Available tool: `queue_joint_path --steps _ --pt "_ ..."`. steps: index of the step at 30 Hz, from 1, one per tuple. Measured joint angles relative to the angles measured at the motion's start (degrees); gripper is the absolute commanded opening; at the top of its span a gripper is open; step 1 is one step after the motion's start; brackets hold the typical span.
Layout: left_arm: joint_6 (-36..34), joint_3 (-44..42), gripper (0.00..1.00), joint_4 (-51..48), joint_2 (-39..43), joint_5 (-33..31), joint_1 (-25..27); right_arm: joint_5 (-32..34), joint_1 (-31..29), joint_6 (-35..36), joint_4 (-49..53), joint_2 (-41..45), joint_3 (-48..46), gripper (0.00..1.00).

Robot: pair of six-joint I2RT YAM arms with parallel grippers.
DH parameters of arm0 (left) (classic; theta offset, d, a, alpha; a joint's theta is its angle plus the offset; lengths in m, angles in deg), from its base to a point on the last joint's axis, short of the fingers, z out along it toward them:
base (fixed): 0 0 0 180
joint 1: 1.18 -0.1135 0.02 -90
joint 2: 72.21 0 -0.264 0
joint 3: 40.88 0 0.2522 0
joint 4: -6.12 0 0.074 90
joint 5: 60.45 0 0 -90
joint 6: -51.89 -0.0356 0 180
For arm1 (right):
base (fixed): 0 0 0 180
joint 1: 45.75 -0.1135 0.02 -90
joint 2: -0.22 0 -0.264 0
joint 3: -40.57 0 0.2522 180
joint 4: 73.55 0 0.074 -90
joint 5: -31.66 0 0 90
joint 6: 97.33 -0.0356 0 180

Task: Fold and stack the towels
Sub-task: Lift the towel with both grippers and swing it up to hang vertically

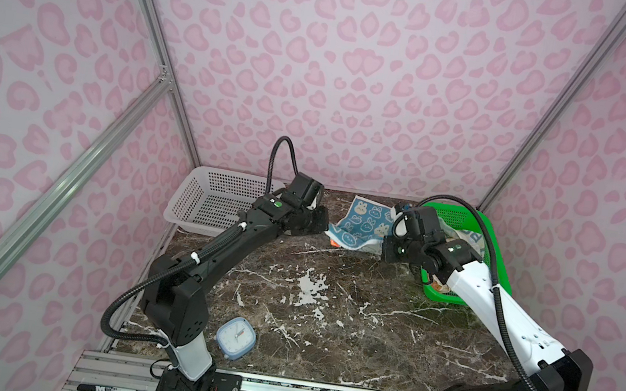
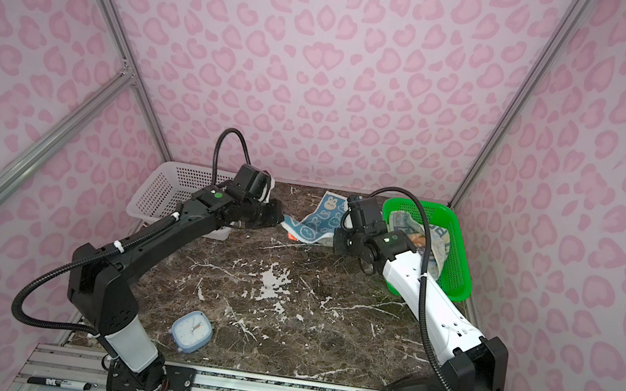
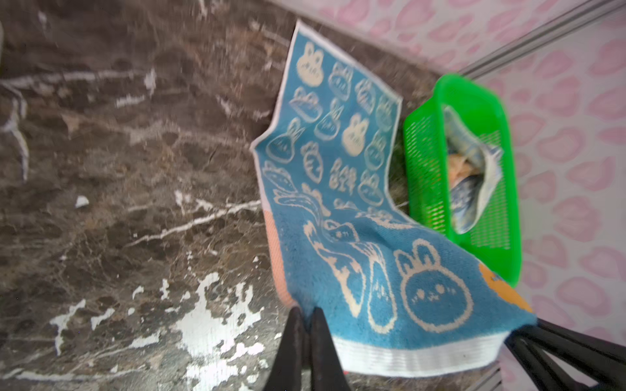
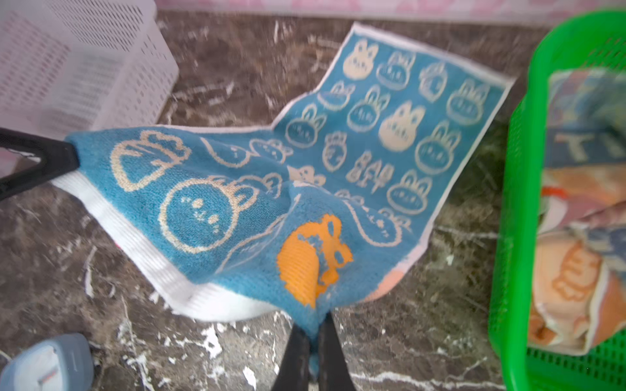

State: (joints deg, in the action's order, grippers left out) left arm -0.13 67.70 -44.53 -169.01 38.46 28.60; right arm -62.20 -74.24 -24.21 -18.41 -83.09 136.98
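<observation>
A blue towel (image 1: 361,225) (image 4: 389,135) with cream bunny prints and a white border is stretched between both grippers at the back of the marble table. Its far half rests on the table, and its near edge is lifted. My left gripper (image 3: 306,313) (image 1: 324,230) is shut on one near corner. My right gripper (image 4: 316,321) (image 1: 381,253) is shut on the other near corner, beside an orange bunny patch. Two more towels lie crumpled in the green basket (image 4: 515,203): an orange one (image 4: 569,281) and a blue-and-cream one (image 4: 582,111).
The green basket (image 1: 484,230) stands at the back right, just beside the blue towel. A white perforated basket (image 1: 213,202) stands at the back left. A small blue clock (image 1: 237,336) sits near the front left by the left arm's base. Pink patterned walls close in on three sides.
</observation>
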Motion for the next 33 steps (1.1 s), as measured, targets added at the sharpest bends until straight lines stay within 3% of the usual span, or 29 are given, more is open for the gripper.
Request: queue_joint_path --steps 5,8,17,22,27,33 --pt "-0.04 12.68 0.03 -5.79 0.31 0.87 -2.03 -0.02 0.07 1.57 5.16 -2.03 17.84 0.00" --pt "-0.07 15.23 0.03 -8.11 3.04 1.16 -2.08 -0.46 -0.20 2.12 7.34 -0.85 23.43 0.00" --pt "1.88 11.37 0.02 -11.34 19.96 2.38 -1.64 -2.69 -7.74 3.96 11.28 10.95 23.61 0.00" --pt "4.50 12.48 0.02 -12.13 25.05 4.11 -1.64 -5.11 -10.12 3.87 12.04 12.98 25.81 0.00" --pt "5.51 16.06 0.02 -13.55 21.84 4.92 -2.95 -6.16 -8.13 3.30 13.11 9.42 29.68 0.00" --pt "4.02 17.57 0.02 -14.40 9.49 6.16 -7.50 -12.24 2.45 2.12 12.41 -0.13 26.27 0.00"
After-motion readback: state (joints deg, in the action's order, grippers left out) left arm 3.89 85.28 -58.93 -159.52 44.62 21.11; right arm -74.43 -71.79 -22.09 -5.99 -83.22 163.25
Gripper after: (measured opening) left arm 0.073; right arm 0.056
